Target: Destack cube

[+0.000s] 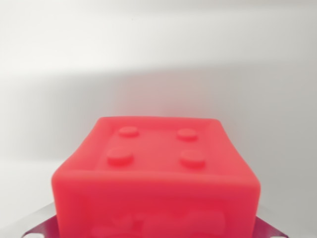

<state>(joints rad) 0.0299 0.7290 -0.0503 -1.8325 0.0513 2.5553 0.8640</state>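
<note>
Fingers (pixel 42 224) flank red cube (pixel 156 183), metal tips just visible at both lower corners
Cube fills bottom centre of wrist view, four studs up; can't tell if jaws are clamped or merely beside it

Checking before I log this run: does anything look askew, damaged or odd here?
Nothing stands out. The red cube sits level and whole, its four studs intact, close below the camera. Metal pincer parts show at both lower corners; their state cannot be told.

A bare lab-style test setup: only a plain white surface (pixel 158 59) fills the wrist view behind the cube.
</note>
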